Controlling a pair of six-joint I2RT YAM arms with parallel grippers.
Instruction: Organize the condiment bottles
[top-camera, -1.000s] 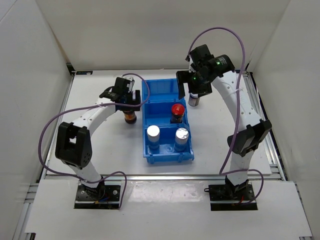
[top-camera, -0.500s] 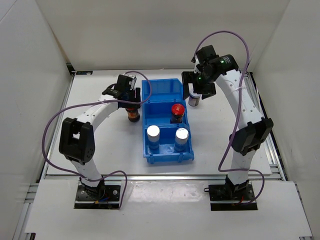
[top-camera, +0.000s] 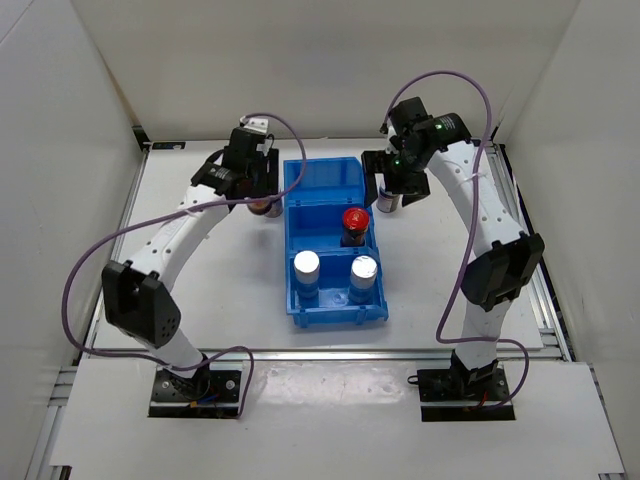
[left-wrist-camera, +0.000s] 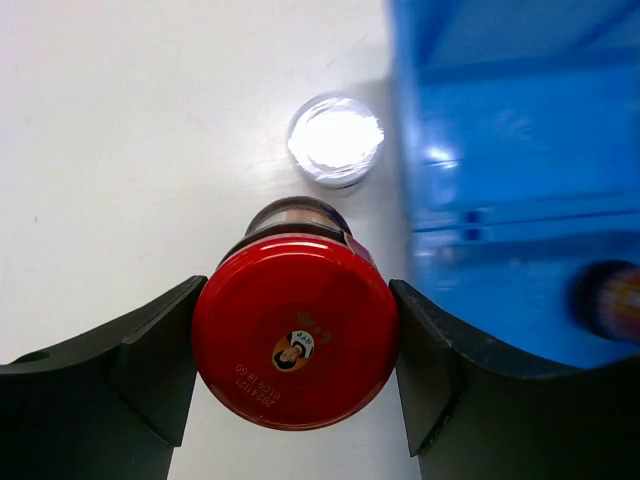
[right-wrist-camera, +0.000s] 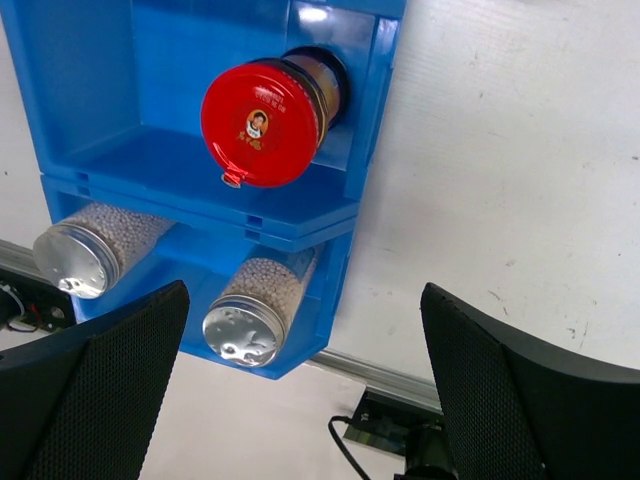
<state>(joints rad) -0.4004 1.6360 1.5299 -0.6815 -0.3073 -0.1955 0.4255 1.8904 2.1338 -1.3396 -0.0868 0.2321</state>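
Red cap squeezed between the fingers: my left gripper (left-wrist-camera: 297, 300) is closed on a red-capped bottle (left-wrist-camera: 295, 345), seemingly raised off the table (left-wrist-camera: 150, 120) to clear the left wall of the blue bin (top-camera: 290, 215), at its 11 o'clock. The far compartment (top-camera: 325, 185) looks free. A shiny-topped bottle (left-wrist-camera: 336, 140) stands below. My right gripper (right-wrist-camera: 305, 300) gapes wide, empty, at 1 o'clock.

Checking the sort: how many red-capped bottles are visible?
2. One red-capped bottle stands in the blue bin, middle compartment; another sits in the left gripper, jaws clamped on it, beside the bin. More could be hidden.
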